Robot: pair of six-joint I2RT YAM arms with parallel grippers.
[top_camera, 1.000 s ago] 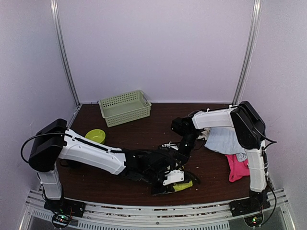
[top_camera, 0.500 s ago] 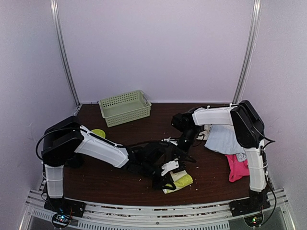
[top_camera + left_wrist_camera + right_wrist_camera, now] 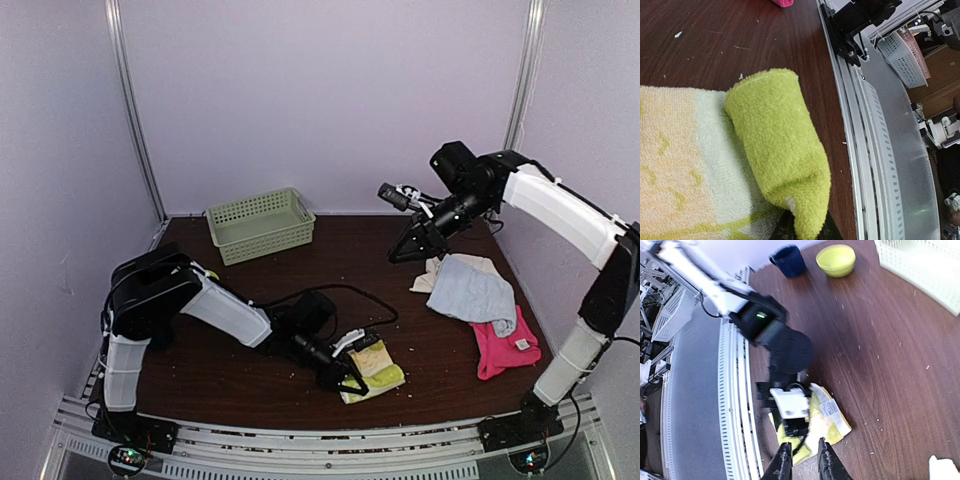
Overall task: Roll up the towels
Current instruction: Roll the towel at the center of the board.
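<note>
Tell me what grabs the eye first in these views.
The half-rolled lime towel lies at the near edge of the table, its roll end pinched in the left pincer. The right pincer hangs raised and empty at the far right, by a loose heap: blue towel over a cream towel, pink towel nearer.

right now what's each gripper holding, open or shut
left gripper: shut on the lime-green towel, at its rolled end
right gripper: slightly open, holding nothing
</note>
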